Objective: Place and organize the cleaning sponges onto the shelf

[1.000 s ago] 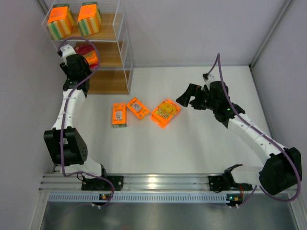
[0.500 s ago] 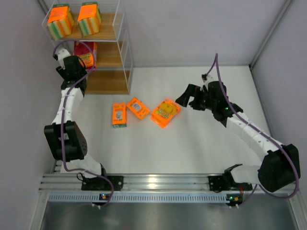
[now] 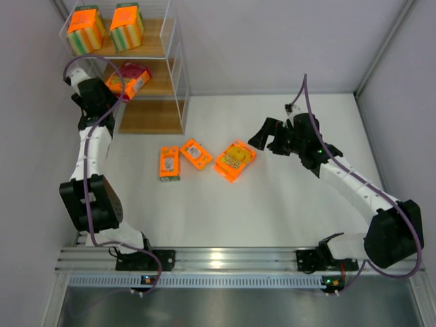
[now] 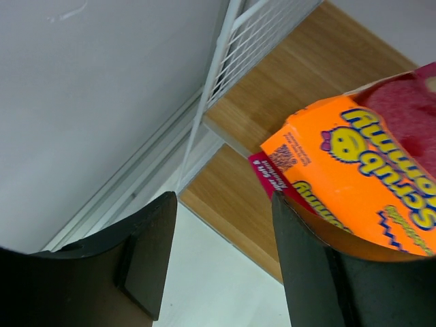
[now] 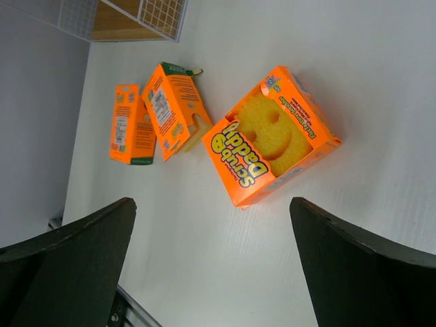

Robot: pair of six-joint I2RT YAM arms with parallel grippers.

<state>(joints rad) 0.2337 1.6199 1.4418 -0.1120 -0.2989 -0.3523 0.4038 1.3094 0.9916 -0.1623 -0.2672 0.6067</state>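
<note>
The white wire shelf (image 3: 178,65) stands at the back left. Two striped sponge packs (image 3: 85,30) (image 3: 127,27) sit on its top board. An orange and red pack (image 3: 128,80) lies tilted on the middle board. My left gripper (image 3: 107,96) is open and empty just left of it. In the left wrist view the pack (image 4: 361,170) is at the outer side of my right finger (image 4: 306,266). Three orange packs (image 3: 169,163) (image 3: 196,154) (image 3: 236,161) lie on the table. My right gripper (image 3: 267,139) is open, just right of the smiley-face pack (image 5: 272,146).
The grey side wall runs close behind my left arm (image 3: 92,150). The shelf's bottom board (image 3: 153,117) is bare. The metal mounting rail (image 3: 218,262) runs along the near edge.
My left gripper has let go of the orange and red pack on the middle board and drawn back to the left. The pack now lies tilted. The right arm has barely moved.
</note>
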